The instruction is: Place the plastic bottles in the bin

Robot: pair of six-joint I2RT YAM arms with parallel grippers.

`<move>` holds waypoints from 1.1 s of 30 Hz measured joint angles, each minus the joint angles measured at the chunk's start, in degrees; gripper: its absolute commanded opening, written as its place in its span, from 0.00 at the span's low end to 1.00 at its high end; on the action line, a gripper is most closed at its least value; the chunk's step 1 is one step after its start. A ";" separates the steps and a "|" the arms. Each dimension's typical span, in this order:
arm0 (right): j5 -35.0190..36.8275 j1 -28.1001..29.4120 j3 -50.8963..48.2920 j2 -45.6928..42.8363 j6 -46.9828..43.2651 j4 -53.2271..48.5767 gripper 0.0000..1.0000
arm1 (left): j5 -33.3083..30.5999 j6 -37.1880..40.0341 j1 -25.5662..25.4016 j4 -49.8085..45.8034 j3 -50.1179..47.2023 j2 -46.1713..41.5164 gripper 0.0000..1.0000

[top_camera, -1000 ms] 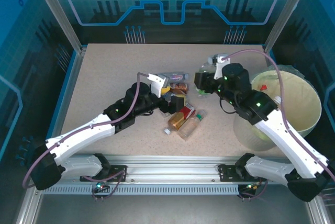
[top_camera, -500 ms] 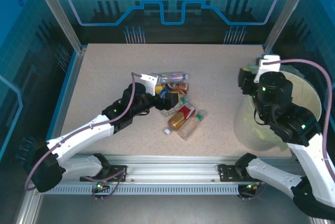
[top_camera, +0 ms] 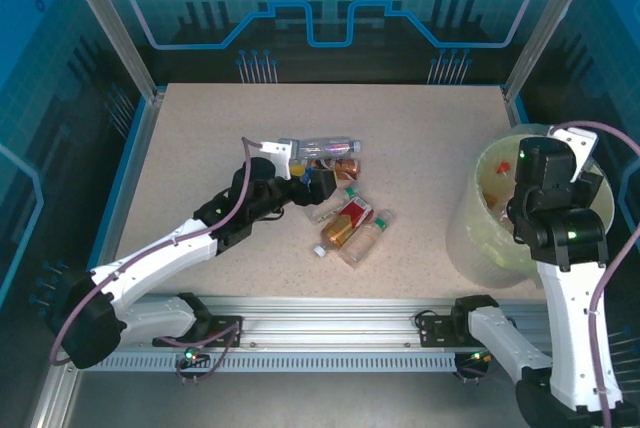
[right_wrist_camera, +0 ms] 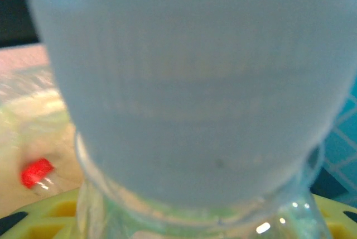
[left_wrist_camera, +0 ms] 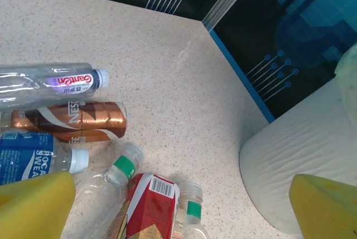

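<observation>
A speckled counter (top_camera: 200,148) lies bare at upper left and along its far edge. A cluster of plastic bottles (top_camera: 340,213) sits at centre, and the bin (top_camera: 465,238) stands at the right edge, well apart from them. The left tool (left_wrist_camera: 178,208) hovers at the cluster's left side, spread wide and gripping nothing; its yellow fingertips (left_wrist_camera: 33,205) are cut off at the wrist view's bottom corners. The right tool (right_wrist_camera: 189,222) hangs above the bin's mouth, clamped on a clear bottle (right_wrist_camera: 189,82) whose pale, blurred cap hides most of the bin's inside.
</observation>
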 measured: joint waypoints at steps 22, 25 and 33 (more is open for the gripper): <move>-14.23 -23.32 -0.57 8.81 4.96 -11.82 0.94 | -0.07 -7.96 0.66 -13.35 -2.38 3.54 0.99; -15.10 -23.32 -0.57 8.85 4.92 -11.85 1.00 | 1.20 -8.07 0.66 -13.86 -2.43 5.44 0.99; -18.53 -23.32 -0.55 6.99 4.96 -11.50 1.00 | 3.61 -8.07 0.09 -14.14 -3.06 8.61 0.99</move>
